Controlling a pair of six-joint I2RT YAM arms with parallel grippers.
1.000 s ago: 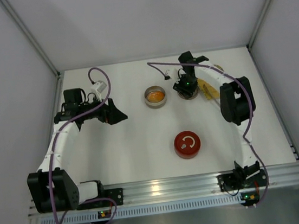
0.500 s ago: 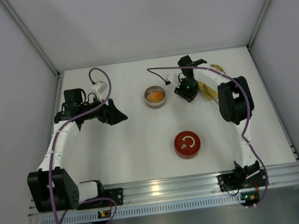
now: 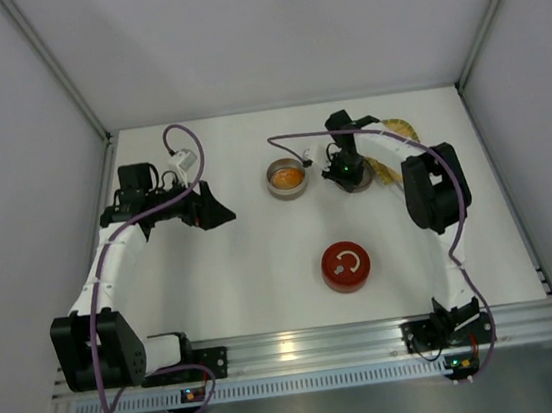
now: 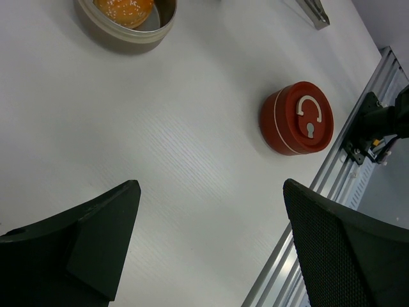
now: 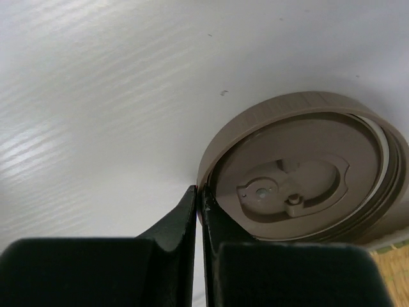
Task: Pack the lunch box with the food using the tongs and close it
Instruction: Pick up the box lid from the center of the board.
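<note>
The white table [image 3: 262, 259] carries everything. The left arm bends along the left side, and its left gripper [image 3: 212, 210] hangs above bare tabletop with the jaws spread wide and nothing between them. The right arm reaches to the far right, where the yellow woven tray [image 3: 400, 133] lies partly hidden behind it. A red round tin [image 3: 345, 266] with its lid on stands nearer the arm bases, well apart from the rest. The open steel tin [image 3: 286, 178] sits mid-table, left of the right gripper [image 5: 199, 195]. A tan round lid [image 5: 300, 185] lies just beside the tray. The right gripper's jaws are pressed together at its near rim; the rim is pinched between them. The round orange food [image 4: 124, 7] sits inside the open tin. One end of the silvery tongs [image 4: 314, 13] shows near the tray.
</note>
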